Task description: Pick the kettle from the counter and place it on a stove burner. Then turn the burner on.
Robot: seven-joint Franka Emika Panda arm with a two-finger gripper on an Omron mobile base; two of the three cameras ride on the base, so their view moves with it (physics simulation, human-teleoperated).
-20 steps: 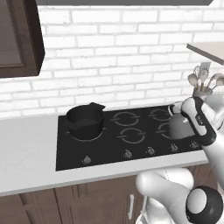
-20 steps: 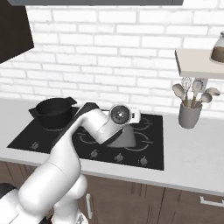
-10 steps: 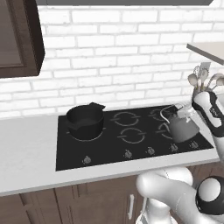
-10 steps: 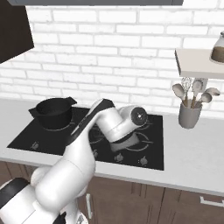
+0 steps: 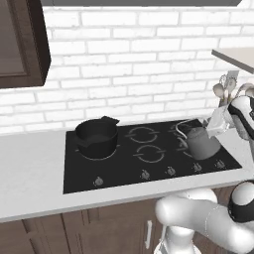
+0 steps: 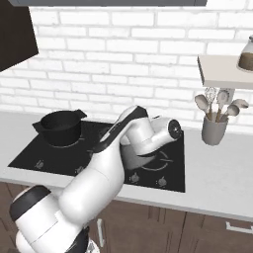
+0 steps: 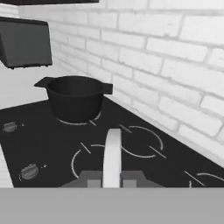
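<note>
The small grey kettle (image 5: 200, 144) hangs tilted from my gripper just over the right part of the black cooktop (image 5: 124, 168), its spout pointing left. My gripper (image 5: 212, 129) reaches in from the right and is shut on the kettle's arched handle. In the hand view that handle (image 7: 113, 148) rises as a pale arch between my gripper's (image 7: 112, 178) two dark tips. In the right base view my forearm covers most of the kettle (image 6: 134, 159). Two free burners (image 5: 141, 134) (image 5: 149, 154) lie left of it. The pale counter (image 5: 30, 168) runs left of the cooktop.
A black pot (image 5: 96, 136) with side handles sits on the far-left burner, also seen in the hand view (image 7: 75, 98). Small knobs (image 5: 145, 173) line the cooktop's front edge. A grey utensil cup (image 6: 214, 129) stands right of the cooktop under a wall shelf (image 6: 222, 71).
My hand has swung off to the right, uncovering the kettle in the left base view. The kettle itself has turned and tilted in my grip, held over the right burners.
</note>
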